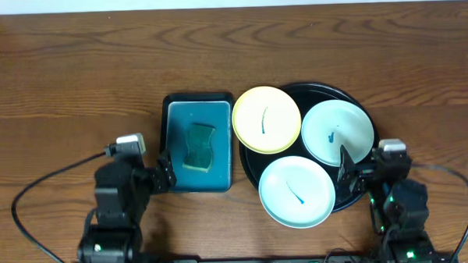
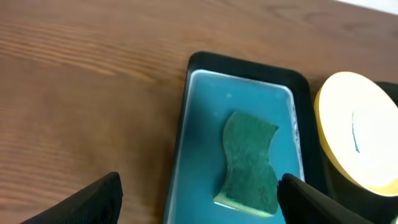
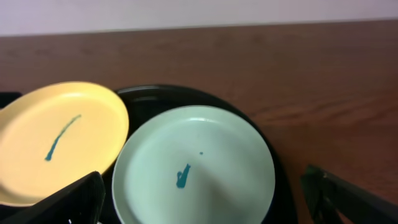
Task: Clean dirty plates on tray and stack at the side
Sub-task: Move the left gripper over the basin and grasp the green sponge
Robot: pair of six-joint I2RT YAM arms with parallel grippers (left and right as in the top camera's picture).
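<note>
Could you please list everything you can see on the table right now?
yellow plate: one, pale yellow with a teal smear, overhanging the tray's back left rim.
mint plates: two, pale mint-white with teal smears, one at the tray's back right, the other at its front.
tray: one, black, round, right of centre.
sponge dish: one, teal, rectangular, just left of the tray.
sponge: one, green, lying in the sponge dish.
table: one, brown wood.
left gripper: one, black, open, by the sponge dish's front left corner.
right gripper: one, black, open, at the tray's front right edge.
</note>
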